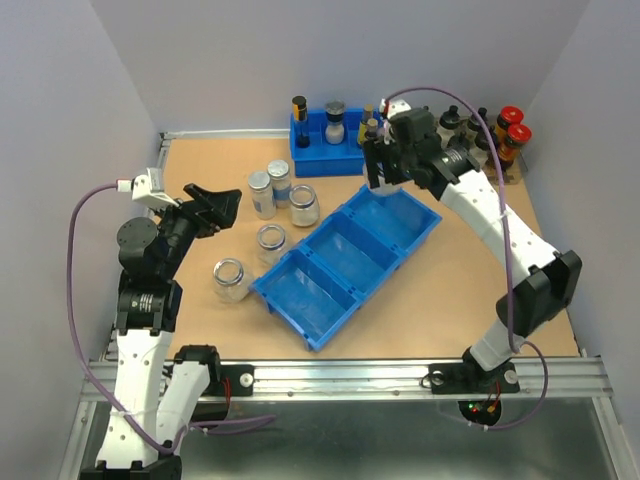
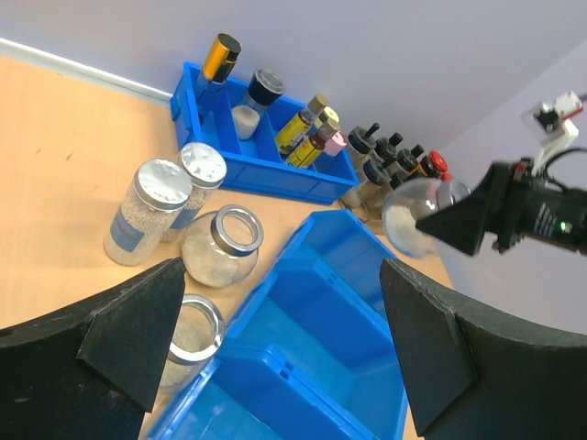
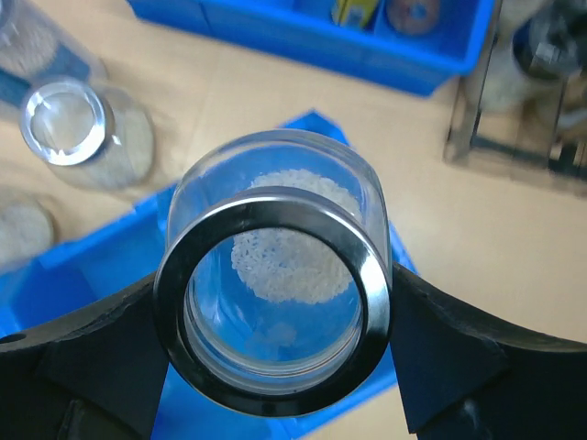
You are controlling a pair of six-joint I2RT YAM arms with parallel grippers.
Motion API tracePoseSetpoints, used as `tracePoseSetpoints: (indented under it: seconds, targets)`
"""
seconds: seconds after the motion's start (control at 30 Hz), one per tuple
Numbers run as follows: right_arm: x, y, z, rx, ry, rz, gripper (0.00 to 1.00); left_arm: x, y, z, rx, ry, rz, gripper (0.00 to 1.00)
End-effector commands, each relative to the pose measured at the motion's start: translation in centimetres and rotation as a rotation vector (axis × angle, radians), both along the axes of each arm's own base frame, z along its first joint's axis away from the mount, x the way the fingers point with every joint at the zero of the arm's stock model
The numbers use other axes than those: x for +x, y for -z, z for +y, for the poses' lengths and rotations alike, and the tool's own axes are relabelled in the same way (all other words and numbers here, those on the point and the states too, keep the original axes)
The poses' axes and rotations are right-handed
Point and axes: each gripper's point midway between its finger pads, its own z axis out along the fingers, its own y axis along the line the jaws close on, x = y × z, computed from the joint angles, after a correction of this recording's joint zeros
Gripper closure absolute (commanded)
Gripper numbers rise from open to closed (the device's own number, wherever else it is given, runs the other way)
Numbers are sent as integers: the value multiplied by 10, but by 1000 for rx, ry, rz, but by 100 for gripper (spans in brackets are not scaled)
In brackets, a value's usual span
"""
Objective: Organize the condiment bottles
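My right gripper is shut on an open clear glass jar with white grains in it. It holds the jar above the far compartment of the blue three-part tray; the held jar also shows in the left wrist view. Two silver-capped jars and three open jars stand on the table left of the tray. My left gripper is open and empty, above the table left of these jars. All three tray compartments look empty.
A blue bin at the back holds tall dark and small colourful-capped bottles. A rack of dark bottles with black and red caps stands at the back right. Walls close in on both sides and the back.
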Motion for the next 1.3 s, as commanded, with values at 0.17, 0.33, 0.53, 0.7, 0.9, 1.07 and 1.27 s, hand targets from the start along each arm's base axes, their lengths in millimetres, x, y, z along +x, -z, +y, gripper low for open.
tracePoseSetpoints:
  seconds: [0.17, 0.33, 0.53, 0.7, 0.9, 1.07, 1.27]
  targets:
    - [-24, 63, -25, 11, 140, 105, 100, 9, -12, -14, -21, 79, -68, 1]
    - [-13, 66, -43, 74, 373, 49, 100, 9, -10, -17, -32, 90, -62, 1]
    - [-17, 74, -50, 190, 560, 57, 100, 7, -13, -15, -28, 84, -71, 1]
    - [-39, 107, -65, 253, 758, 124, 100, 6, -10, -13, -29, 72, -65, 1]
    - [-48, 126, -85, 262, 1002, 129, 100, 7, -10, -14, -37, 72, -65, 1]
    - [-43, 140, -89, 259, 1137, 134, 100, 5, -12, -14, -42, 71, -71, 1]
    - [-34, 153, -85, 251, 1254, 155, 100, 0, -12, -13, -45, 68, -78, 1]
